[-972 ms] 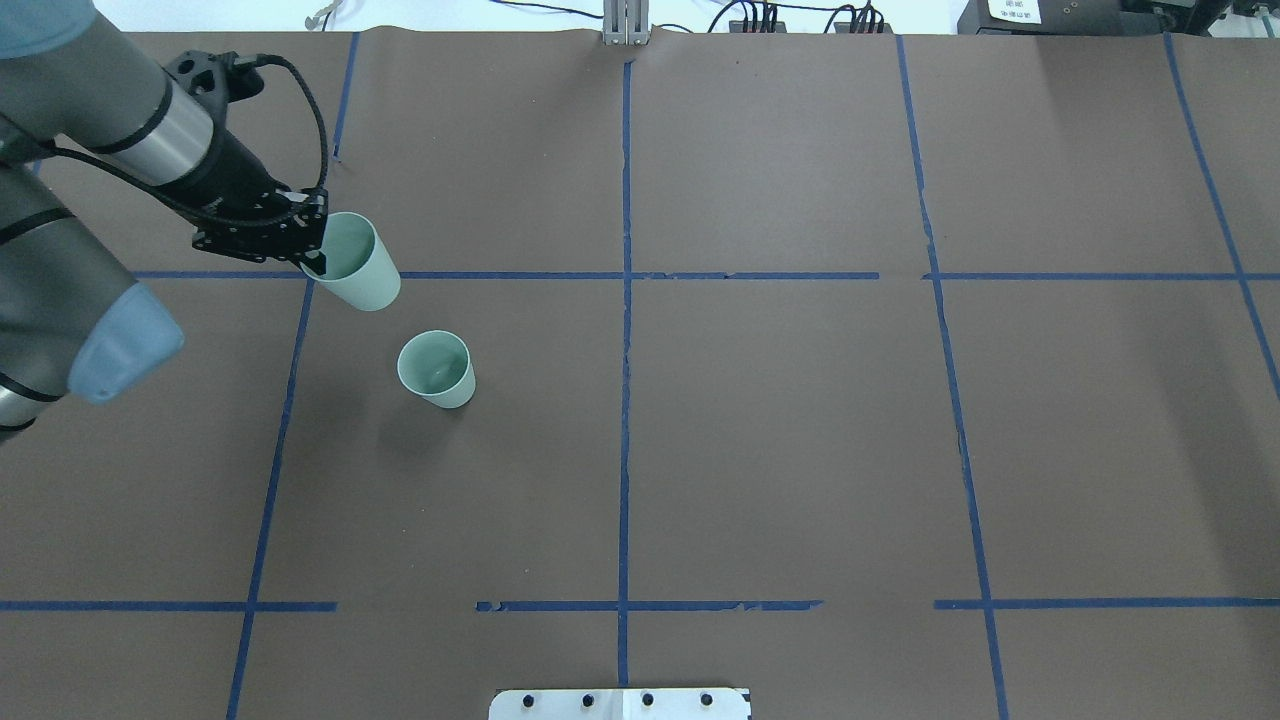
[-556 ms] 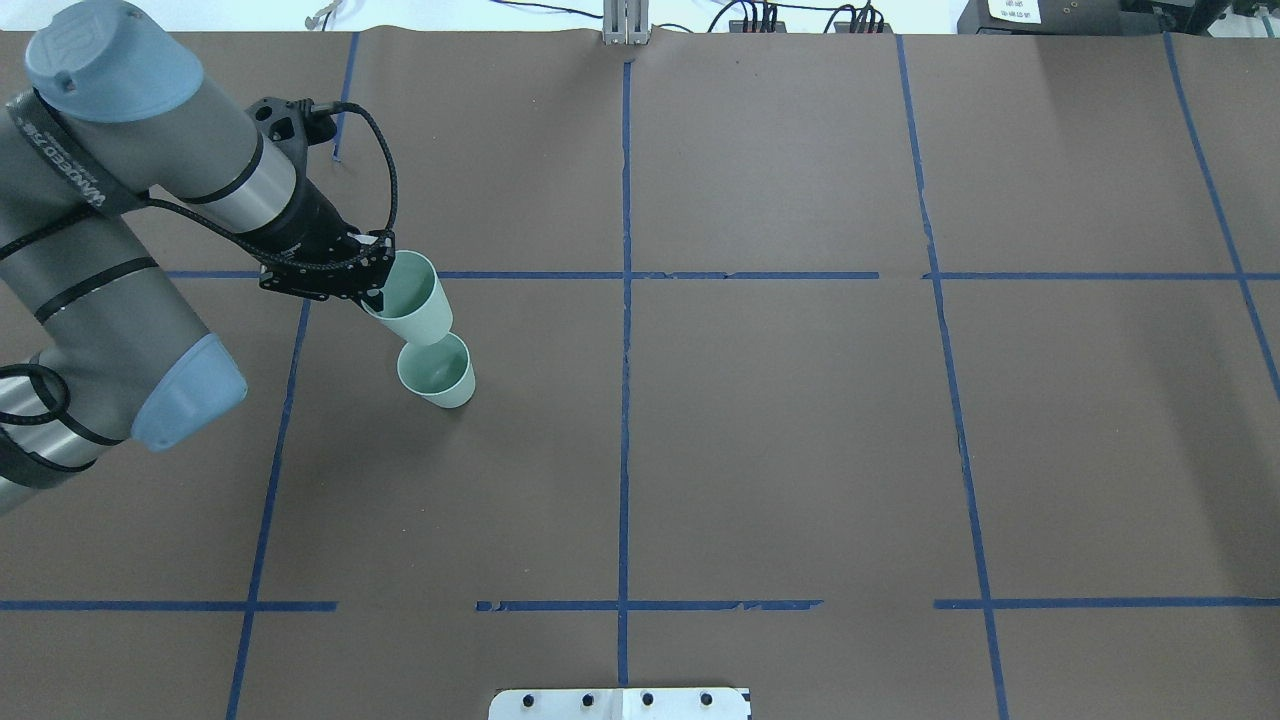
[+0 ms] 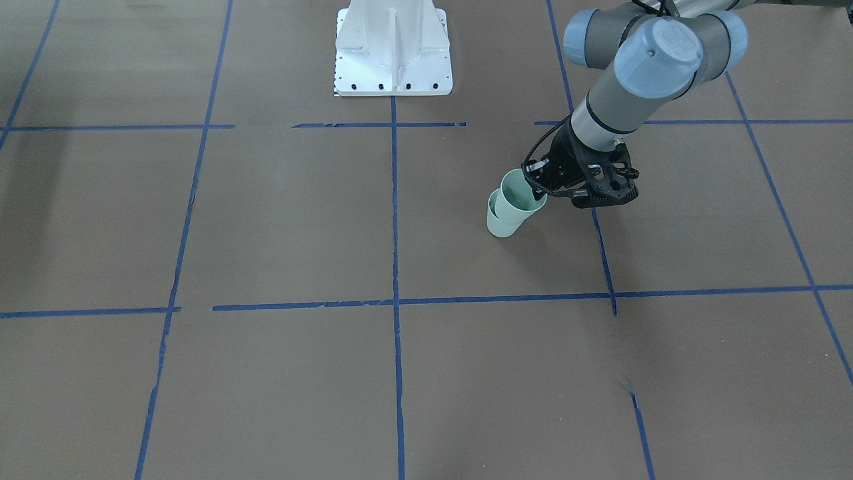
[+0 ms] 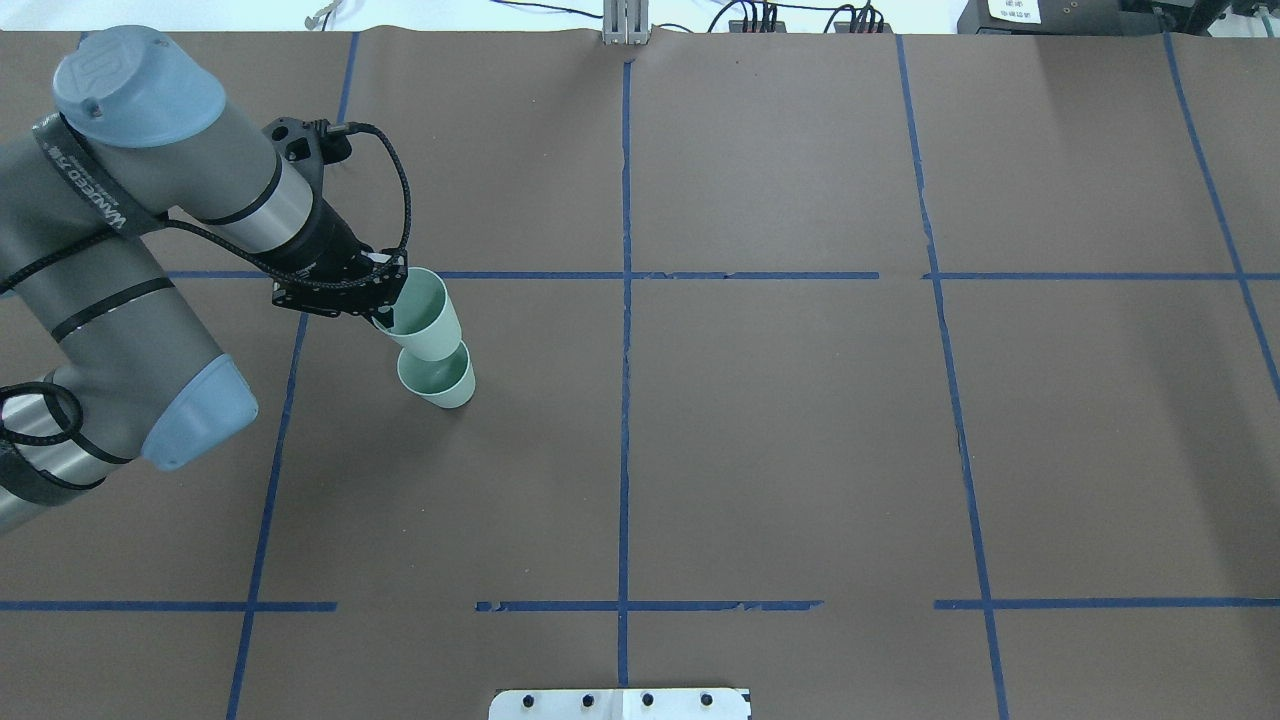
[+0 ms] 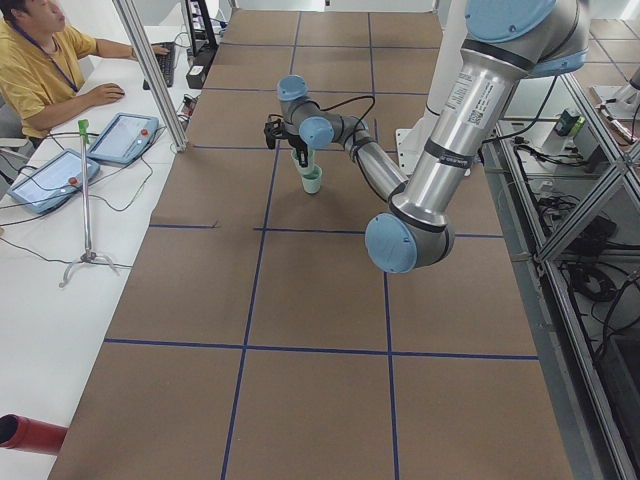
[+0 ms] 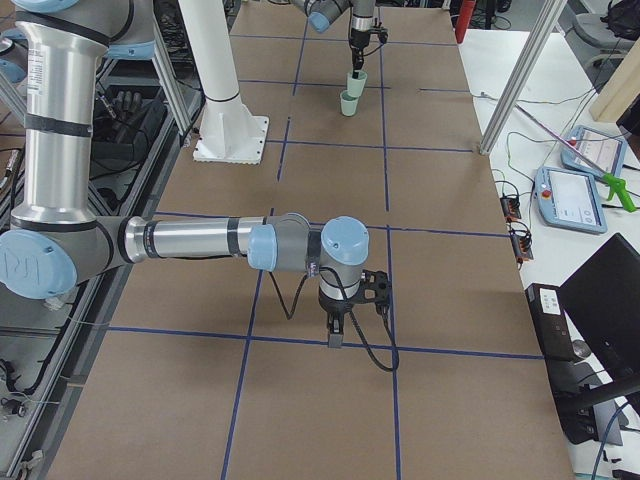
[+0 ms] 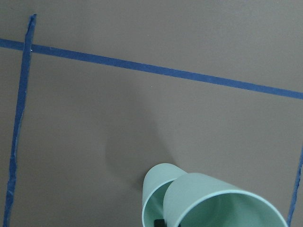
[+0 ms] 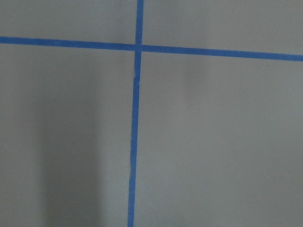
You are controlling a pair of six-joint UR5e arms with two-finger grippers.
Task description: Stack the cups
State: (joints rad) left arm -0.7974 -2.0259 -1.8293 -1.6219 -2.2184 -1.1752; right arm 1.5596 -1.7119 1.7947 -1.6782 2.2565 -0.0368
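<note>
While the left gripper [image 4: 388, 308] clamps the rim of the tilted upper cup [image 4: 428, 322], its base meets the mouth of the lower cup [image 4: 447, 388], upright on the table [image 4: 800, 450]. I cannot tell how far the right gripper [image 6: 335, 336] is open.

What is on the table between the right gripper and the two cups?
Only bare brown covering with blue tape lines, from right gripper to cups, as the exterior right view shows.

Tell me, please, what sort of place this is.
Likely a robotics lab: a table gridded with blue tape, an operator with teach pendants, and the left arm holding a cup.
</note>
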